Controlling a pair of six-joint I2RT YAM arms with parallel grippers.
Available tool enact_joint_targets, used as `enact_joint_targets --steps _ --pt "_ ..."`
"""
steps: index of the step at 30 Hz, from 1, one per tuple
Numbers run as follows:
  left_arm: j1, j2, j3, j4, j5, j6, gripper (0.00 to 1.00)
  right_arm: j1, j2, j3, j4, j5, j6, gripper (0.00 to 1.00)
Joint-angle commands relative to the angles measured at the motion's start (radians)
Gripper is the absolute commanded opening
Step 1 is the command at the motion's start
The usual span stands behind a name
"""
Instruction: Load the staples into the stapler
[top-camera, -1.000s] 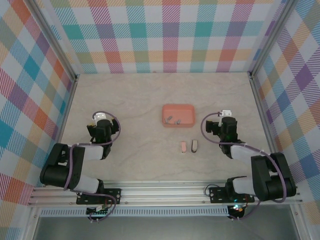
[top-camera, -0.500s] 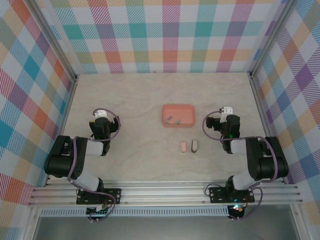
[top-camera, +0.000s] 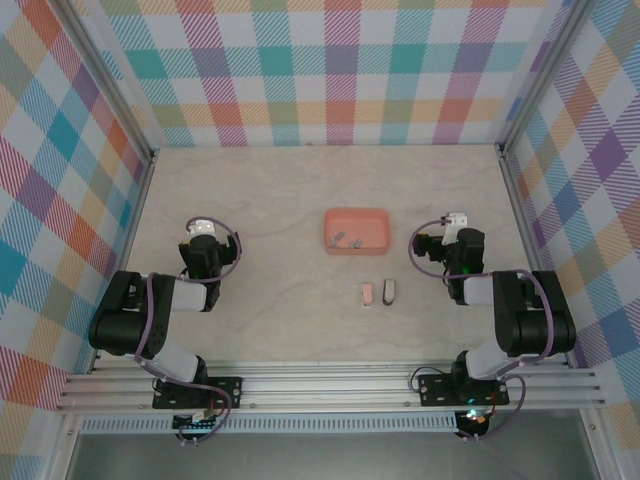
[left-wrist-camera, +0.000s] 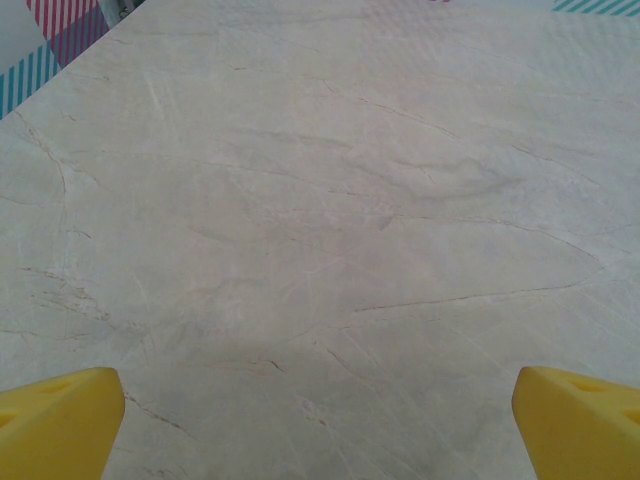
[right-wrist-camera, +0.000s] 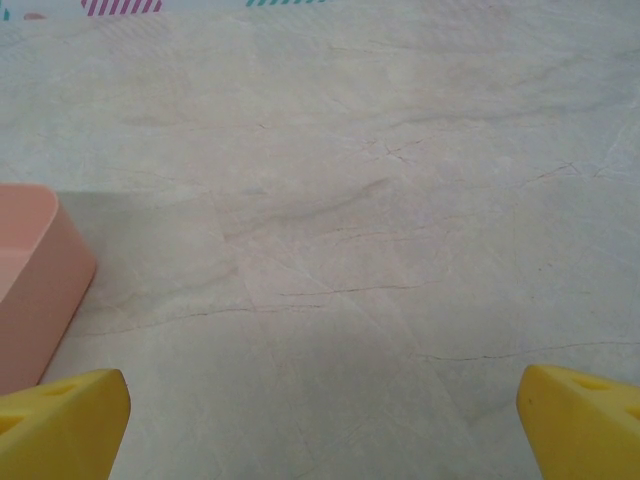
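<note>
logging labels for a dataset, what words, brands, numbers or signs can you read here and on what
None can be read: no text shows on the pink tray, the table or the checked walls.
The staples and the two small items near the tray are too small to show any marking.

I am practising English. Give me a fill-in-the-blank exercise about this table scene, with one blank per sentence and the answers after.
1. The grey staples lie in the coral-pink ____.
2. The left gripper and the right gripper both have their jaws ____.
3. The tray stands nearer to the ____ gripper.
4. On the table, on the near side of the tray, lie ____ small objects.
Answers: tray; open; right; two.
</note>
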Motion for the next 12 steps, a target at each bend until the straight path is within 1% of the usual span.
enact_joint_targets --steps 1,12 --pt "0.005 -0.003 0.013 0.01 0.006 -0.002 1.0 -0.003 0.001 0.018 0.028 -0.024 0.013 0.99" --pt "0.005 -0.003 0.013 0.011 0.017 0.001 1.0 -0.003 0.001 0.018 0.029 -0.025 0.013 0.99"
